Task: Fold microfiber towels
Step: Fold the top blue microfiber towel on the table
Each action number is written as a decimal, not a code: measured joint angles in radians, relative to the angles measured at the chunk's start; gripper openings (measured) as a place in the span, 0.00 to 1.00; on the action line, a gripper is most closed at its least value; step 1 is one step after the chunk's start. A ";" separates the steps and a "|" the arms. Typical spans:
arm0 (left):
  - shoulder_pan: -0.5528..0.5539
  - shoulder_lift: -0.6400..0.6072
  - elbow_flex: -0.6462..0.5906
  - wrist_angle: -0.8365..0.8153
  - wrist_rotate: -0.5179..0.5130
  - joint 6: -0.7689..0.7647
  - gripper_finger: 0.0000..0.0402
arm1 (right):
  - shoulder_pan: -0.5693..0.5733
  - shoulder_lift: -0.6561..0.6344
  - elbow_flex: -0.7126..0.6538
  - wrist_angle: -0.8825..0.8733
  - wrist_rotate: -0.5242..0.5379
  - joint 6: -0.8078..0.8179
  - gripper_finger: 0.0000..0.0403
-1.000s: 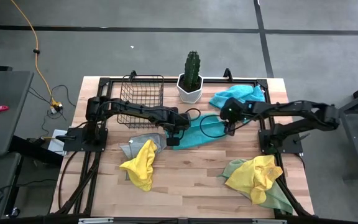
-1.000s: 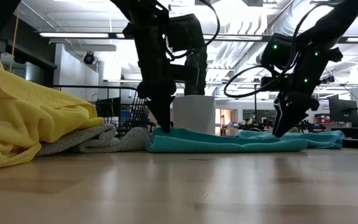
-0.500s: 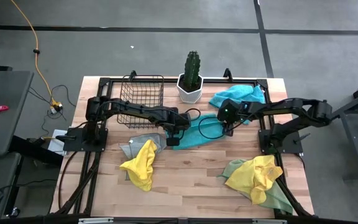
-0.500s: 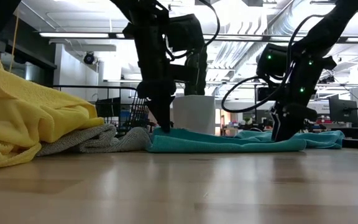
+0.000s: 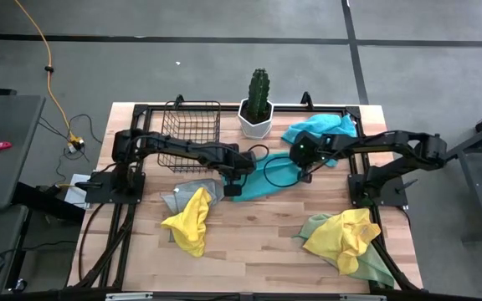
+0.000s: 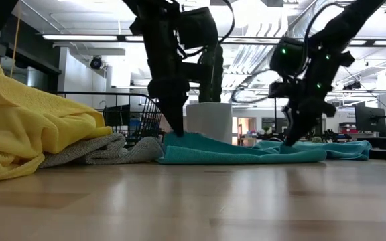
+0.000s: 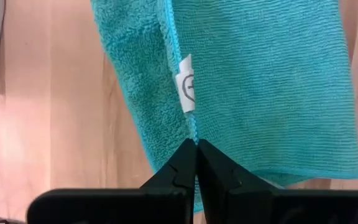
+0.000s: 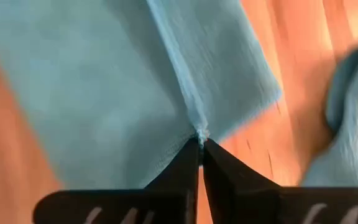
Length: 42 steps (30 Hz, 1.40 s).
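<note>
A folded turquoise towel (image 5: 268, 179) lies flat mid-table between my two grippers. My left gripper (image 5: 232, 187) is shut on its left end and my right gripper (image 5: 306, 174) on its right end; both point steeply down. A second turquoise towel (image 5: 320, 129) lies crumpled at the far right. To the left, a yellow towel (image 5: 189, 221) is heaped on a grey one (image 5: 179, 197). Another yellow towel (image 5: 347, 235) lies on a pale green one (image 5: 376, 266) at the near right. My left gripper pinches the towel's hemmed edge (image 7: 194, 132) between its two fingertips, just below the white label (image 7: 186, 92), coming from above. That end rises in a small peak (image 6: 177, 136) while the towel otherwise lies on the table. My right gripper pinches the towel's edge seam (image 8: 197, 129) near a corner between its two fingertips, slanting down from above. The cloth under it (image 6: 293, 148) lies on the table.
A wire basket (image 5: 190, 132) stands at the far left and a potted cactus (image 5: 258, 105) in a white pot at the far middle. A black cable loop (image 5: 279, 169) hangs over the towel. Bare wood lies along the near middle (image 5: 258, 251).
My right gripper has moved a little toward the table's left, along the turquoise towel's right end, and has shut on its edge. The towel still lies on the table.
</note>
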 joint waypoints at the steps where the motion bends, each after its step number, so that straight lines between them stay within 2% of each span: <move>1: -0.005 0.000 0.000 0.000 -0.001 -0.008 0.00 | 0.011 0.000 0.011 0.000 -0.006 -0.006 0.01; 8: -0.060 0.000 0.000 -0.009 -0.007 -0.045 0.00 | 0.066 0.000 0.062 0.027 0.007 -0.037 0.00; 12: -0.090 0.000 0.000 -0.059 -0.021 -0.091 0.00 | 0.053 0.000 0.065 0.064 0.086 -0.037 0.00; 15: -0.114 0.000 0.000 -0.093 -0.097 -0.120 0.00 | 0.030 0.000 0.065 0.070 0.138 -0.033 0.00; 19: -0.133 0.000 0.000 -0.121 -0.202 -0.125 0.00 | -0.002 0.000 0.064 0.093 0.144 -0.005 0.00; 26: -0.116 -0.001 0.000 -0.122 -0.291 -0.124 0.00 | -0.030 0.000 0.064 0.108 0.200 0.024 0.00; 32: -0.084 -0.002 0.000 -0.122 -0.234 -0.125 0.00 | -0.031 0.000 0.064 0.108 0.183 0.027 0.00; 42: -0.065 -0.002 0.000 -0.122 -0.232 -0.122 0.00 | -0.030 0.000 0.064 0.108 0.183 0.054 0.00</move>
